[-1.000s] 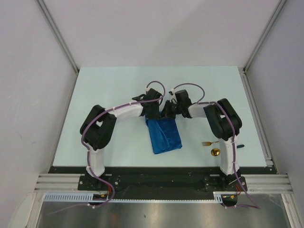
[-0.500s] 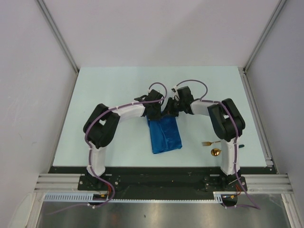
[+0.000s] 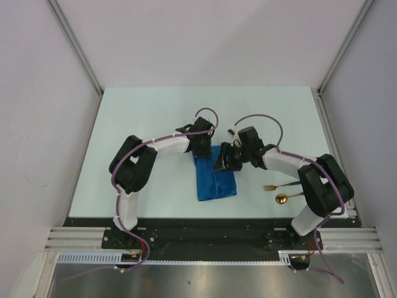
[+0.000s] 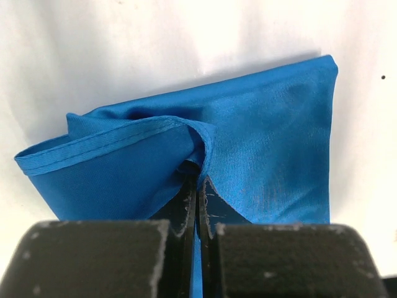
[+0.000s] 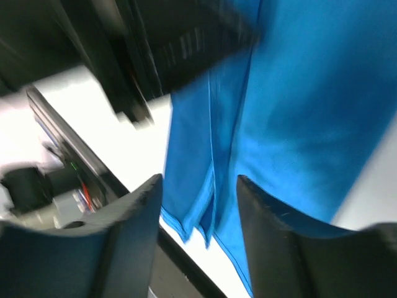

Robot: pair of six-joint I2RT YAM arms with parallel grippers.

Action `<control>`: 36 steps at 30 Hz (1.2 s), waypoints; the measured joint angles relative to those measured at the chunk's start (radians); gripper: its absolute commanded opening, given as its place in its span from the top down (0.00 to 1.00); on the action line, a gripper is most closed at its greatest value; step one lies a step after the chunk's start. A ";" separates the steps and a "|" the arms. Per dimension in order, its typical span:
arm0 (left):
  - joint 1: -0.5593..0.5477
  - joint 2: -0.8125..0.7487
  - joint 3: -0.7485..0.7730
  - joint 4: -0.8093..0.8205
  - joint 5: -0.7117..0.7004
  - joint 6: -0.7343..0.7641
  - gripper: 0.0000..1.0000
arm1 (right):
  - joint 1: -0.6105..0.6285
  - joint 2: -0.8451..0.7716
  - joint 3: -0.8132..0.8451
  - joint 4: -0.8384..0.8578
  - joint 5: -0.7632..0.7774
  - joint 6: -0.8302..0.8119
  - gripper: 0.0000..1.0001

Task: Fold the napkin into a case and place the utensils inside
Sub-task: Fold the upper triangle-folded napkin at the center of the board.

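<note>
Napkin [image 4: 267, 149] fold sits pinched in left pincer [image 4: 197, 181]; right pincer [image 5: 200, 189] hovers spread above it.

A pale, matte desk [image 3: 142, 118] sits inside white back and side panels [image 3: 205, 37], framed by slanted aluminium posts [image 3: 74, 43], with a ribbed aluminium rail [image 3: 74, 237] and a brushed steel sheet [image 3: 205, 282] along its near edge.

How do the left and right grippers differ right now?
The left gripper is shut, pinching a fold of the blue napkin; the right gripper is open and empty. The left is near the middle of the napkin's far part, the right over its far right part. Both are black.
</note>
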 measured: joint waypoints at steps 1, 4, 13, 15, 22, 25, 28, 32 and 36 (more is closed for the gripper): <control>0.000 0.000 0.000 0.000 0.004 -0.004 0.98 | 0.019 -0.002 -0.030 0.010 0.000 0.000 0.38; 0.000 0.002 0.000 0.003 0.018 -0.014 0.98 | 0.070 -0.002 -0.096 0.015 0.003 0.002 0.37; 0.000 0.003 0.000 0.003 0.032 -0.049 0.95 | 0.116 0.016 -0.113 0.109 0.011 0.014 0.46; 0.000 0.003 0.000 0.003 0.041 -0.057 0.95 | 0.118 0.032 -0.113 0.130 0.013 0.021 0.47; 0.003 0.003 -0.001 0.002 0.077 -0.084 0.91 | 0.119 0.091 -0.138 0.200 0.015 0.042 0.71; 0.006 0.003 -0.001 0.003 0.093 -0.097 0.83 | 0.115 0.118 -0.141 0.242 0.014 0.063 0.91; 0.008 0.003 -0.002 0.004 0.111 -0.103 0.60 | 0.104 0.134 -0.164 0.294 0.013 0.092 1.00; 0.018 -0.005 -0.002 0.008 0.145 -0.092 0.29 | 0.076 0.138 -0.210 0.375 -0.019 0.142 1.00; 0.037 -0.082 -0.014 -0.021 0.163 -0.054 0.28 | 0.060 0.156 -0.227 0.430 -0.055 0.177 1.00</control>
